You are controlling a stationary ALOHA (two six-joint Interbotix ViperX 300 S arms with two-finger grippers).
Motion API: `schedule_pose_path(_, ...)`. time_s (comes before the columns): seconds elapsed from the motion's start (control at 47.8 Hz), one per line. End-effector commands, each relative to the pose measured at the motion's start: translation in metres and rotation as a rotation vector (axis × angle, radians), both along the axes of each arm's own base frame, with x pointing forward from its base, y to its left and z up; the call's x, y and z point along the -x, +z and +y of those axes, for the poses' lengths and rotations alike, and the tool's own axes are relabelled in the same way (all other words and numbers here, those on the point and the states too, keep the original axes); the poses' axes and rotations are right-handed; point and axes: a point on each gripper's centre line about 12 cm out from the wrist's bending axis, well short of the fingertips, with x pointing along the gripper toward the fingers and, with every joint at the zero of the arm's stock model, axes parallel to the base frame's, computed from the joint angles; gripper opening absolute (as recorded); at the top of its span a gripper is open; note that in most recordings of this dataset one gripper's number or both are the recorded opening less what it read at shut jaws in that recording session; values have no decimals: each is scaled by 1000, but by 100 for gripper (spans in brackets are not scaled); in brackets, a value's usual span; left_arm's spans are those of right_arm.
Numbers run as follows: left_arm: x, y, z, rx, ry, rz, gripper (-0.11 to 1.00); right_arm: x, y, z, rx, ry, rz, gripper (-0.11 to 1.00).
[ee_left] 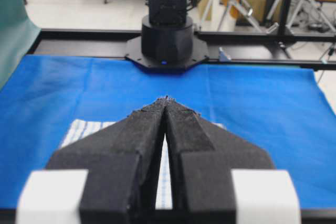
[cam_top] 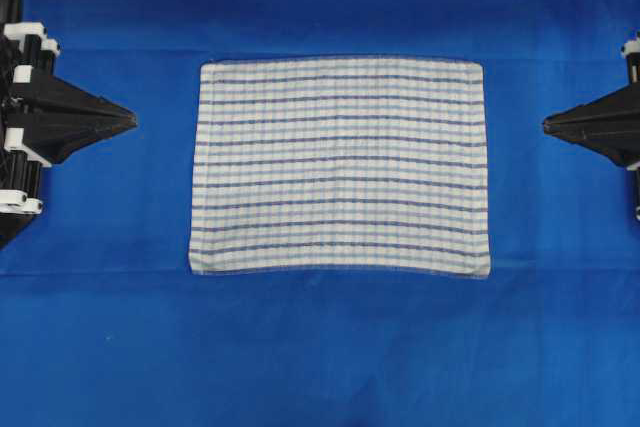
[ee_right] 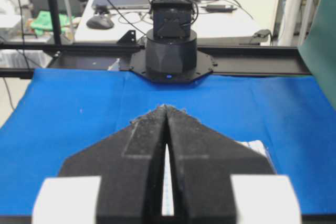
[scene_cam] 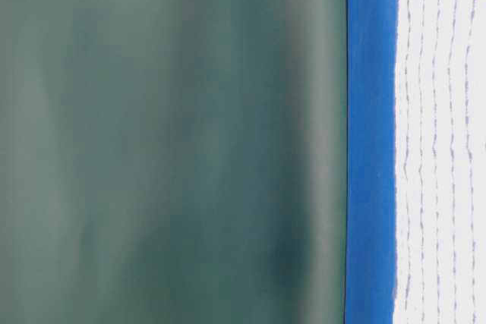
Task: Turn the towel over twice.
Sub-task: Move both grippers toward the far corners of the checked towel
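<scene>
The towel (cam_top: 340, 165) lies flat and spread out in the middle of the blue sheet, white with dark and light blue stripes and faint checks facing up. At table level its striped edge (scene_cam: 440, 142) runs along the sheet. My left gripper (cam_top: 130, 121) hovers to the towel's left, fingertips together, holding nothing; its wrist view shows the tips (ee_left: 166, 98) meeting above the towel (ee_left: 79, 128). My right gripper (cam_top: 547, 126) stands to the towel's right, also shut and empty, tips (ee_right: 166, 106) touching, with a towel corner (ee_right: 257, 147) peeking beside it.
A large plain blue sheet (cam_top: 320, 347) covers the table. The opposite arm's black base (ee_left: 167, 40) stands at the far edge in the left wrist view, and likewise a base (ee_right: 170, 51) in the right wrist view. A green backdrop (scene_cam: 167, 142) rises behind the table.
</scene>
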Motion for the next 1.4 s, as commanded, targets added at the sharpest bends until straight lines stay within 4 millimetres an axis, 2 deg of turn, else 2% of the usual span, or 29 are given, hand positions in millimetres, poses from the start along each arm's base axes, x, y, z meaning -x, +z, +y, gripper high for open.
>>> schedule_pose_path(0.0, -2, 8, 0, 7, 3, -18, 0, -3, 13, -2, -12, -11, -34, 0)
schedule_pose_path(0.23, -7, 1, 8, 3, 40, 6, 0, -8, 5, -16, -23, -79, 31, 0)
schedule_pose_path(0.606, -20, -34, 50, 23, 226, 157, 2, -17, -33, -66, -124, -302, 220, 0)
schedule_pose_path(0.669, -21, -44, 58, 33, 263, 190, 10, -19, -43, -75, -139, -338, 266, 1)
schedule_pose_path(0.711, -20, -51, 64, 44, 287, 205, 19, -20, -49, -81, -157, -363, 293, 3)
schedule_pose_path(0.899, -21, -81, 82, 70, 360, 262, 75, -25, -83, -112, -215, -475, 431, 55)
schedule_pose_path(0.92, -21, -84, 83, 72, 367, 267, 80, -25, -87, -114, -219, -484, 446, 59)
schedule_pose_path(0.962, -22, -91, 86, 78, 377, 285, 88, -27, -95, -119, -229, -497, 476, 61)
schedule_pose_path(1.003, -24, -97, 88, 80, 382, 301, 90, -28, -102, -123, -238, -509, 507, 58)
schedule_pose_path(1.108, -27, -113, 95, 92, 402, 345, 87, -31, -123, -132, -258, -530, 585, 53)
schedule_pose_path(1.38, -36, -156, 113, 122, 454, 437, 87, -42, -161, -143, -290, -541, 710, 53)
